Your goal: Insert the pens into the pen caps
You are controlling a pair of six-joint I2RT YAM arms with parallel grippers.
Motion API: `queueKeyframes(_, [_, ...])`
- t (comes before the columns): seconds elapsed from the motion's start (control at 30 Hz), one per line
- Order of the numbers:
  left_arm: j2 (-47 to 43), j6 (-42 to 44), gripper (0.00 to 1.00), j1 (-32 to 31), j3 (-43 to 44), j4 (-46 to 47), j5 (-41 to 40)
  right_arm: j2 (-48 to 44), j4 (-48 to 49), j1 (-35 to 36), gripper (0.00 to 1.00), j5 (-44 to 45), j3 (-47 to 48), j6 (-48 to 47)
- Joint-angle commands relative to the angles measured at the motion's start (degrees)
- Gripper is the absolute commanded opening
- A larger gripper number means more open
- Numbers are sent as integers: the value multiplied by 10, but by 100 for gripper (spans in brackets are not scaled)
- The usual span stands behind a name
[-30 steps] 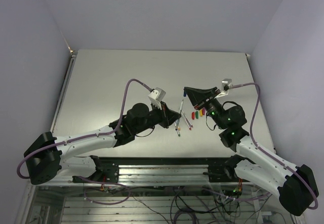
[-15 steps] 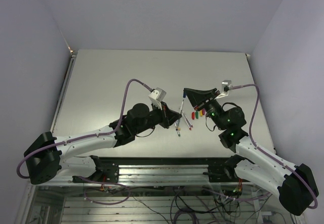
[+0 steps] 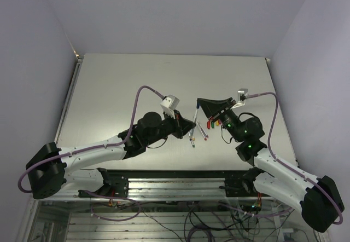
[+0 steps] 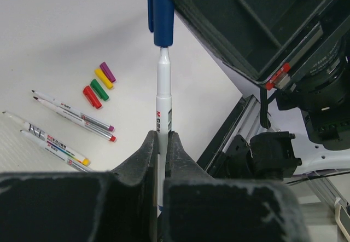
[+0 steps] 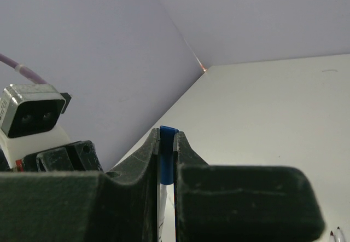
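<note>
My left gripper [image 4: 162, 138] is shut on a pale pen [image 4: 163, 99] and holds it upright above the table. The pen's tip sits in the mouth of the dark blue cap [image 4: 161, 12]. My right gripper [image 5: 165, 140] is shut on that blue cap [image 5: 167, 154], with the pen [image 5: 162, 198] just below it. In the top view the two grippers meet mid-table, left [image 3: 188, 126] and right [image 3: 201, 103], with the pen [image 3: 196, 113] between them. Magenta [image 4: 108, 71], yellow [image 4: 103, 78], green [image 4: 99, 88] and red [image 4: 92, 97] caps lie on the table. Several loose pens [image 4: 74, 113] lie beside them.
The loose pens [image 3: 192, 137] and loose caps [image 3: 212, 124] lie on the table just below the two grippers. The table's metal front rail [image 3: 180, 184] runs between the arm bases. The left arm's wrist camera [image 5: 30, 113] shows close to the right gripper.
My right gripper has shifted slightly down and left, bringing the blue cap onto the pen's tip. The left gripper has stayed almost still.
</note>
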Motion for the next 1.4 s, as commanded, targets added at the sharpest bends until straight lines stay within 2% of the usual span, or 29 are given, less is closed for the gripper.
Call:
queueKeyframes(0.0, [-14,5,7,-4,11,16,-19,2,25,8,0,-3,-15,15])
queueKeyframes(0.23, [-17,-1,7,-4,0,34,-29,15,49,22,0,-7,-31,32])
queueKeyframes(0.6, [-60,-29,7,-4,-62,154,-102,64,95,47,0,-59,-53,49])
queueKeyframes(0.8, [-71,-9,7,-4,-51,160,-128,77,31,68,0,-66,-31,17])
queueKeyframes(1.07, [-83,49,7,-3,-14,119,-175,94,-101,113,0,-12,0,-23])
queueKeyframes(1.37, [-97,61,7,19,-14,135,-179,126,-139,153,0,19,0,-26])
